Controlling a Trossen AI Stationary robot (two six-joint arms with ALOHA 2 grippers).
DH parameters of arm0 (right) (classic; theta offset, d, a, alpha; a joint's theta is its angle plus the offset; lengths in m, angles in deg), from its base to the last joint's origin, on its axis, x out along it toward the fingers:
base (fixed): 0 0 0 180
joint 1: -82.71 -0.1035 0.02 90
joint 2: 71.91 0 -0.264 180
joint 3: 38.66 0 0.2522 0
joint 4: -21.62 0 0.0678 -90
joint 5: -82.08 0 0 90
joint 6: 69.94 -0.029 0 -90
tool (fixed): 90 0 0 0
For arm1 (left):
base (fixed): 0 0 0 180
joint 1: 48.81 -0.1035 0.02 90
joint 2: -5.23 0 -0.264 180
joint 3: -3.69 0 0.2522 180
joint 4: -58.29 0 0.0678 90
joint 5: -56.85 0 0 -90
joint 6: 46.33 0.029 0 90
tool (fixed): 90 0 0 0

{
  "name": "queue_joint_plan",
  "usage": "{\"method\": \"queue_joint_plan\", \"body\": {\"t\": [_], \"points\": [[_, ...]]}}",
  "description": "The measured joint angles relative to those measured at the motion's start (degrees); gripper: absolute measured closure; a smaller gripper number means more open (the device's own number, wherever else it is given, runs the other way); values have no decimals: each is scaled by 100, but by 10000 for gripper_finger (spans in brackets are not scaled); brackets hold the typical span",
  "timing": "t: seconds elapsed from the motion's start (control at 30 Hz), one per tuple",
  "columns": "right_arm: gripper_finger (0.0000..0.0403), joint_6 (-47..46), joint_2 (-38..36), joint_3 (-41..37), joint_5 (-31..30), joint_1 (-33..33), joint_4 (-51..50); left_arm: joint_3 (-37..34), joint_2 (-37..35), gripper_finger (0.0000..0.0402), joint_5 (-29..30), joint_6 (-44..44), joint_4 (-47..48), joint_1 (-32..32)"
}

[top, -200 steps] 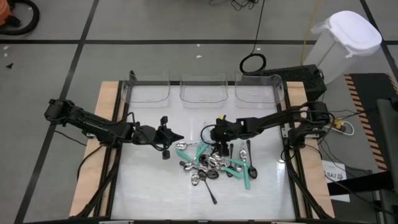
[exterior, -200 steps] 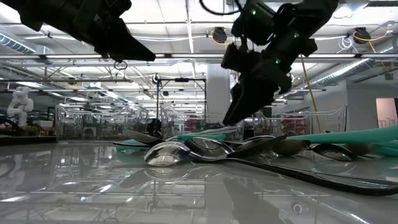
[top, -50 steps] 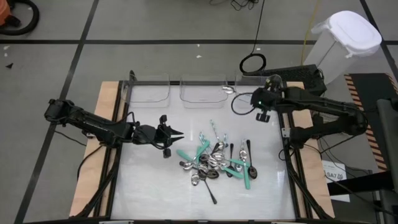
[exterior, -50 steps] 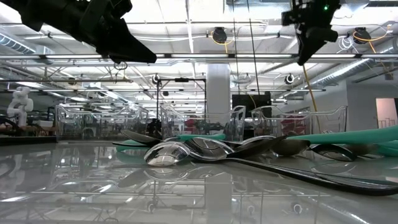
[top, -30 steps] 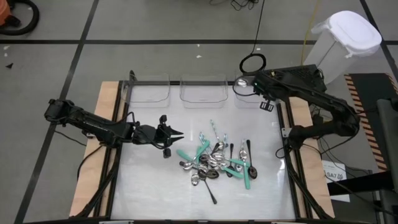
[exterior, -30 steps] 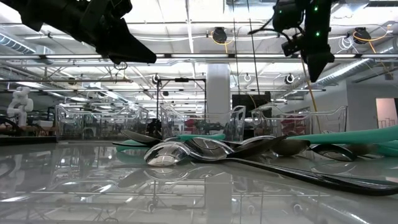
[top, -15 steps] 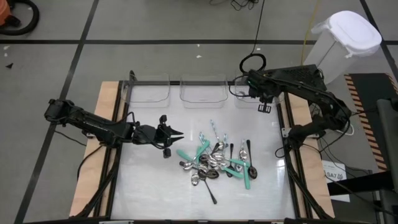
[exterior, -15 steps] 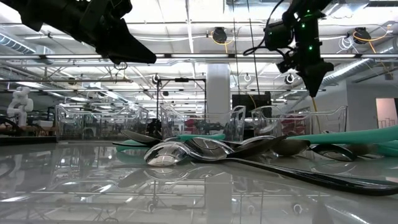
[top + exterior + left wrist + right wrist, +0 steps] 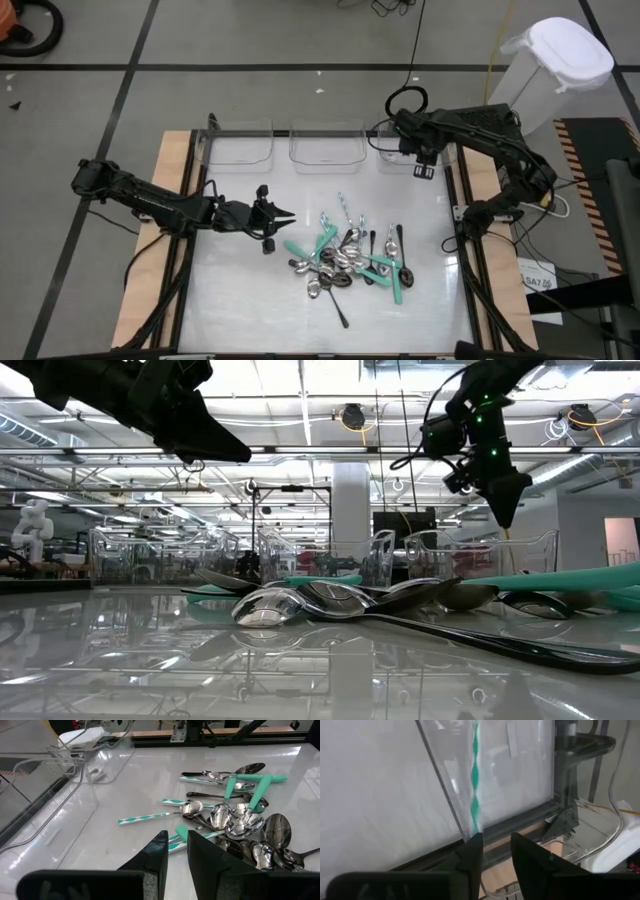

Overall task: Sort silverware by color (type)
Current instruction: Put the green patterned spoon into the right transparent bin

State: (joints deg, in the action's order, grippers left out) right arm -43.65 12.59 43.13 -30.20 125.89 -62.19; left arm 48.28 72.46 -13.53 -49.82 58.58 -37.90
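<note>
Right now your right gripper (image 9: 405, 138) sits over the right-hand clear bin (image 9: 412, 150), at the far edge of the surface (image 9: 240, 290). Right wrist view: a utensil with a green-and-white patterned handle (image 9: 474, 785) lies against the bin's clear wall, its end just at the left fingertip (image 9: 472, 845). The fingers stand a narrow gap apart; you can't tell from these views whether they are pinching it or just beside it.

Your left gripper (image 9: 282, 215) hangs above the surface on the left of the silverware pile (image 9: 350, 260), near it but not touching. Its fingers are nearly together with a slim gap, nothing between them.

The pile is the landmark: mid-surface, spoons tangled and overlapping.
- Teal-handled pieces (image 9: 257, 790) cross over the shiny bowls (image 9: 239, 822).
- Two green-and-white patterned handles (image 9: 147, 818) stick out of the pile toward the bins.
- One dark utensil (image 9: 338, 308) trails out of the pile toward the near edge.

Around it: the middle bin (image 9: 326, 148) and left bin (image 9: 240, 146) stand in a row with the right one, behind the pile. A white lidded container (image 9: 553, 68) stands on the floor beyond the right arm, and cables (image 9: 405, 100) loop behind the right bin.
</note>
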Motion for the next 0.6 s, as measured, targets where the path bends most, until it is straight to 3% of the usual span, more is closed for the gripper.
{"method": "queue_joint_plan", "body": {"t": [0.27,0.6], "points": [[294,-56,10,0,-6,0,291,0,0,327,0,9,5,0],[290,-1469,-576,-2,455,-577,217,0,0,327,0,19,50,-2]]}}
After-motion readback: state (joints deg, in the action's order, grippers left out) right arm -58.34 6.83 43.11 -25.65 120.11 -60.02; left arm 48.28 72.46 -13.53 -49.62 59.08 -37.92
